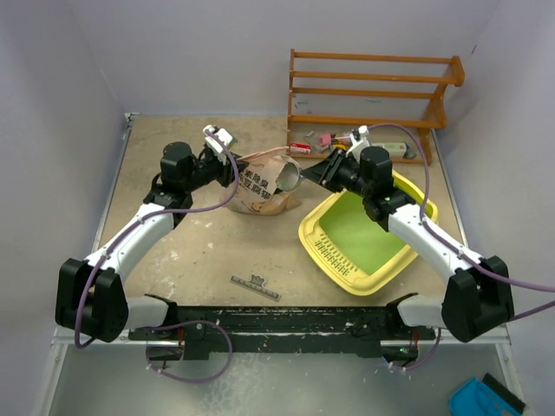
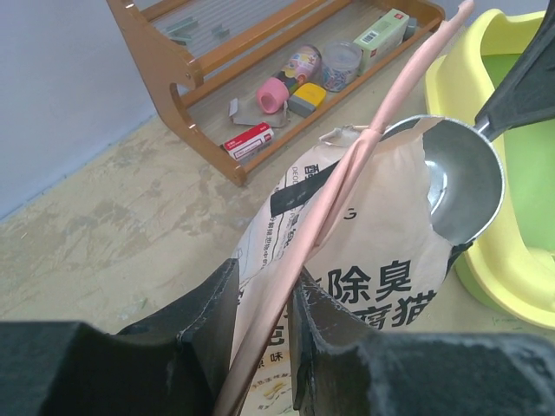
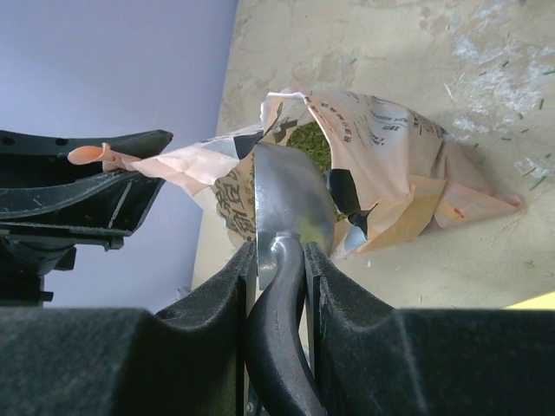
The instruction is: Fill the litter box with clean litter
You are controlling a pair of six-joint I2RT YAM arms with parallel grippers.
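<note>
Screening most clean litter [image 3: 310, 144], the bag [image 2: 373, 251] half-covers the scoop [image 2: 468, 182].

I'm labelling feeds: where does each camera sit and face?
Top external: above, behind the robot, overlooking table, bag, litter box; left arm, right arm show.
Left wrist: on its arm, facing the rack; left gripper straddles the bag's strap.
Right wrist: on its arm, facing the bag's mouth; right gripper holds the scoop.
Shared: both wrist views show bag, scoop.

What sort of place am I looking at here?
Probably a robot test bench, staged like a home corner: two arms bolted to a walled table, a yellow litter box, a paper bag and a wooden shelf.
</note>
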